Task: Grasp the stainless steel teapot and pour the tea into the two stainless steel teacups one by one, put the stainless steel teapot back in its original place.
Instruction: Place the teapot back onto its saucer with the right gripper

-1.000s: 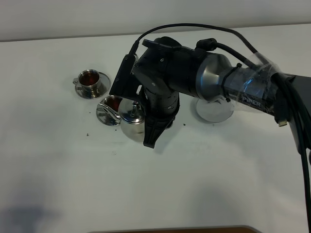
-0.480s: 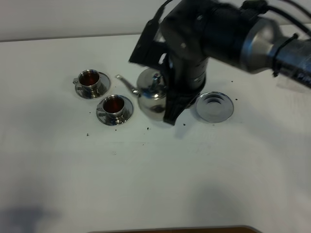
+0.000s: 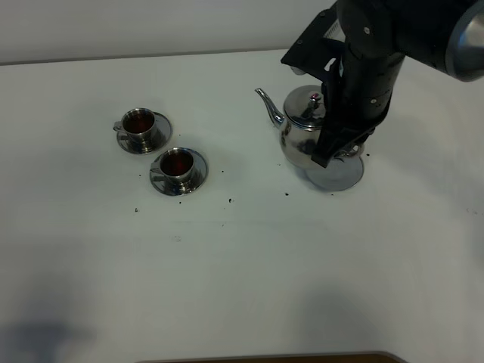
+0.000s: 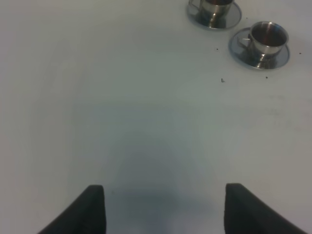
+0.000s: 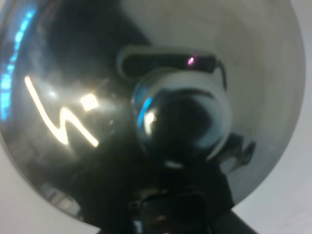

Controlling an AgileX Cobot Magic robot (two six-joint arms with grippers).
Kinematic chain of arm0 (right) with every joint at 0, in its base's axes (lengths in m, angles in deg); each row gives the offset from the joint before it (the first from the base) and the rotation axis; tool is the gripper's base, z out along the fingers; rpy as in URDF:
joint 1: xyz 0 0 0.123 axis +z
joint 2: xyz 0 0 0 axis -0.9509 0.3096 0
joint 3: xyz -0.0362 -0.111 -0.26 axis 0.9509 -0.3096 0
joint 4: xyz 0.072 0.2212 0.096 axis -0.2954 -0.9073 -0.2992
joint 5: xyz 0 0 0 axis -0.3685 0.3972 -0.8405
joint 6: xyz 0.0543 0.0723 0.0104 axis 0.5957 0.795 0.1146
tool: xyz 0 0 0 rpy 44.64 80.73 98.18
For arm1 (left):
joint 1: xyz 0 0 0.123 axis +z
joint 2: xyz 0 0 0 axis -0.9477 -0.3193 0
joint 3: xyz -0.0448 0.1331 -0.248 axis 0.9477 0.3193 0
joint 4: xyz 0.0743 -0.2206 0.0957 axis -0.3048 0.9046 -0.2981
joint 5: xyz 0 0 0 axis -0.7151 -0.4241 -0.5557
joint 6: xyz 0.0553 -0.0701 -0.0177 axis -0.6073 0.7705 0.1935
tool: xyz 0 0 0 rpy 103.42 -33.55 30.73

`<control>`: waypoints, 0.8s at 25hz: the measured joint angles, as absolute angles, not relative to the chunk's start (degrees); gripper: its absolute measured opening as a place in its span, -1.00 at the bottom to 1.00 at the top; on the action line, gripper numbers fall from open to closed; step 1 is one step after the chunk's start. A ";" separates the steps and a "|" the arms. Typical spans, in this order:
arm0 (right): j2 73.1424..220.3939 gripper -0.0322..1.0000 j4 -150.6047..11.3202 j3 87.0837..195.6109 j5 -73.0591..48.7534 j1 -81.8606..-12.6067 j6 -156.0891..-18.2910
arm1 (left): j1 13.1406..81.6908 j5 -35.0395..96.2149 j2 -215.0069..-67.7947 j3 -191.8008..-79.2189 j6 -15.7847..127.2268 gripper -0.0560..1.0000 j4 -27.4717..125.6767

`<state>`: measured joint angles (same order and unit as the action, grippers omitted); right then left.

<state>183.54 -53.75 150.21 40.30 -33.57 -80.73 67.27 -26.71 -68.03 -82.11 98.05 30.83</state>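
The stainless steel teapot stands upright, spout to the left, at the left rim of a plain steel saucer, its original place. Whether it touches the saucer I cannot tell. My right gripper is shut on the pot's handle, the arm coming down from the top right. The pot's lid and knob fill the right wrist view. The two stainless steel teacups sit on saucers at the left, each with dark tea inside. They also show in the left wrist view. My left gripper is open over bare table.
Small dark specks lie scattered on the white table between the cups and the saucer. The table's back edge meets a pale wall behind the cups.
My right arm has carried the teapot from its tilt at the near cup rightward, set it upright, and brought it to the plain saucer. The cups and left gripper have not moved.
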 joint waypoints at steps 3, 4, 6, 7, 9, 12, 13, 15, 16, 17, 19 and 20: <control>183.04 -0.57 -54.42 145.62 35.05 -35.18 -79.57 | 67.27 -26.71 -68.03 -82.11 98.05 0.21 30.83; 183.02 -0.57 -54.49 144.20 33.52 -35.62 -79.03 | 67.27 -26.71 -68.03 -82.11 98.05 0.21 30.83; 183.02 -0.57 -54.50 141.88 30.29 -36.22 -78.01 | 67.27 -26.71 -68.03 -82.11 98.05 0.21 30.83; 183.02 -0.57 -54.35 140.72 28.81 -36.47 -77.30 | 67.27 -26.71 -68.03 -82.11 98.05 0.21 30.83; 183.02 -0.57 -53.73 138.75 26.48 -36.80 -76.01 | 67.27 -26.71 -68.03 -82.11 98.05 0.21 30.83; 183.02 -0.57 -52.27 136.73 23.45 -37.25 -74.24 | 67.27 -26.71 -68.03 -82.11 97.94 0.21 30.83; 183.02 -0.57 -51.82 136.23 22.39 -37.39 -73.87 | 67.27 -26.71 -68.03 -82.11 97.94 0.21 30.83; 183.02 -0.57 -50.69 135.07 20.37 -37.51 -72.91 | 67.27 -26.71 -68.03 -82.11 97.94 0.21 30.83; 183.10 -0.57 -50.18 134.57 19.36 -37.51 -72.29 | 67.27 -26.71 -68.03 -82.11 97.94 0.21 30.83; 183.13 -0.57 -49.63 134.20 18.47 -37.51 -71.76 | 67.27 -26.71 -68.03 -82.11 97.94 0.21 30.83; 183.62 -0.57 -49.03 133.94 17.67 -37.51 -70.81 | 67.27 -26.71 -68.03 -82.11 97.94 0.21 30.83; 183.99 -0.57 -48.50 133.88 17.53 -37.51 -70.52 | 67.27 -26.71 -68.03 -82.11 97.94 0.21 30.83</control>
<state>183.99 -48.50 133.88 17.53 -37.51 -70.52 67.27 -26.71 -68.03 -82.11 97.94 30.83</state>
